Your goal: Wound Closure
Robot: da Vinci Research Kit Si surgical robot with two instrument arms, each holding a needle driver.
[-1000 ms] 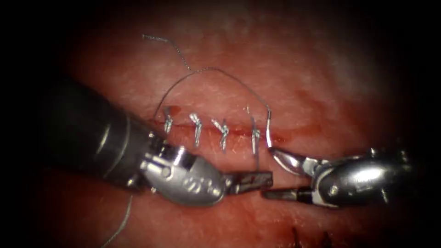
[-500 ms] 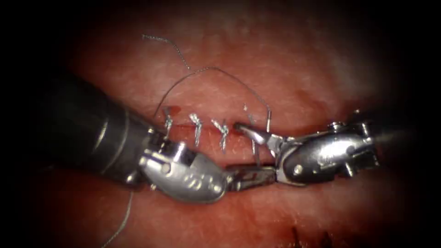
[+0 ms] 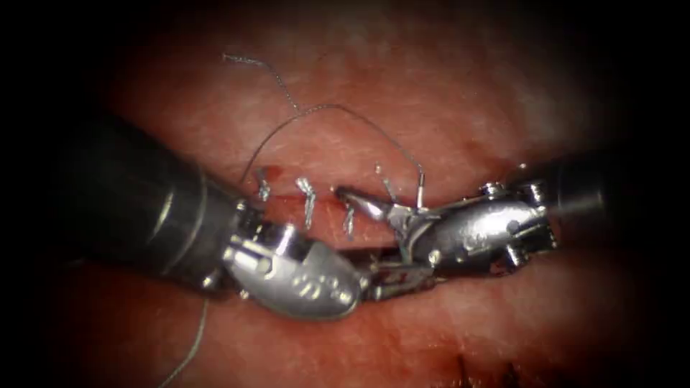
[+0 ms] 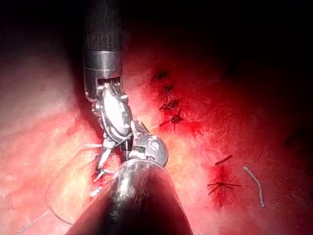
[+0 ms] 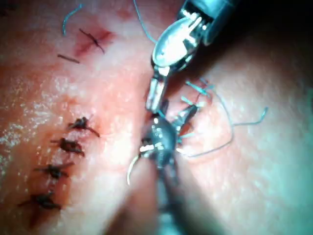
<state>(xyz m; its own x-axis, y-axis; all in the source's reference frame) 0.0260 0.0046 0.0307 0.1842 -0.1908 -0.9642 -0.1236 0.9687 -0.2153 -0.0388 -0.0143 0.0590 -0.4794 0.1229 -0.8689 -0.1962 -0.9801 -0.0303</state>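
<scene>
Tissue carries a cut that runs across the endoscope view, closed so far by a row of knotted stitches. Since a second ago little has changed on the left. The left tool has stayed low in front of the cut, its jaws closed on the thread that drops from the last stitch. The right tool has travelled well to the left and upward, from beyond the end of the stitch row to a place over it. Its jaws are open and hold nothing. The upper one now lies across the cut with its tip by the third stitch, and the lower one sits down beside the left tool's jaws. From the leftmost stitch the thread arches over the far side of the tissue and comes down at the right end of the row, with a loose tail lying above the arch. Where the needle is I cannot tell.
</scene>
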